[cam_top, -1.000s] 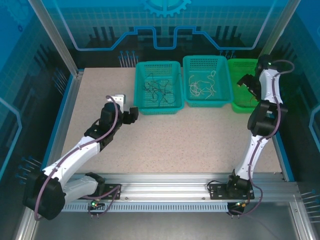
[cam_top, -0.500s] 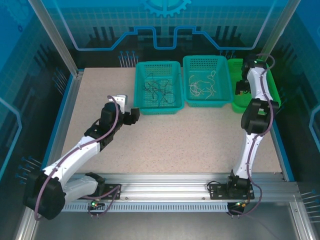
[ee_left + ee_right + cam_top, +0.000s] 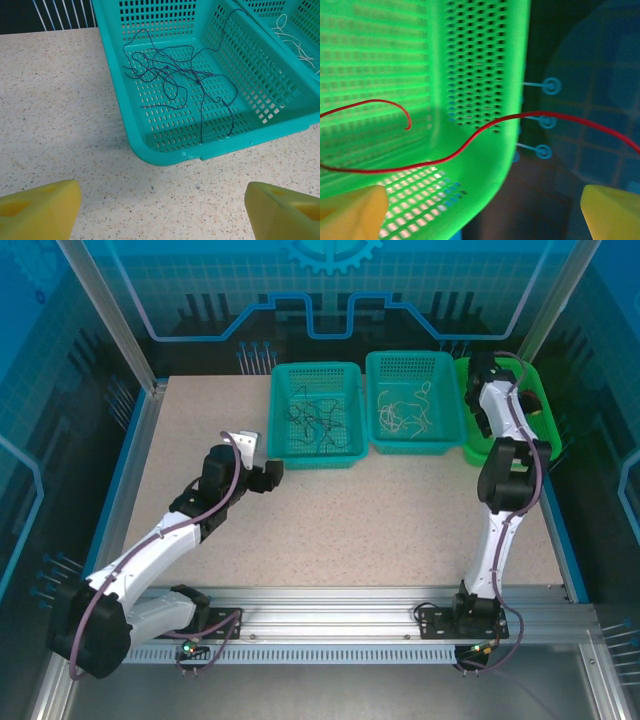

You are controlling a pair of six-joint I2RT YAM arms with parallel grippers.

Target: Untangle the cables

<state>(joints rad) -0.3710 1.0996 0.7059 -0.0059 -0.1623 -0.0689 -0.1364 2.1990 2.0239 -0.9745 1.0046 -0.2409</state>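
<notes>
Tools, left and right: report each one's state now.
Left tool: open, empty, before the teal basket.
Right tool: open, gripping nothing; a red cable crosses the green basket wall.

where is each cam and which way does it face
Top external: above and behind, looking down on the table, left arm and right arm.
Left wrist: on the left gripper, facing the teal basket of dark cables; yellow fingertips show.
Right wrist: on the right gripper, facing the green basket and red cable; yellow fingertips show.
Shared: top external and left wrist both show the teal basket.
</notes>
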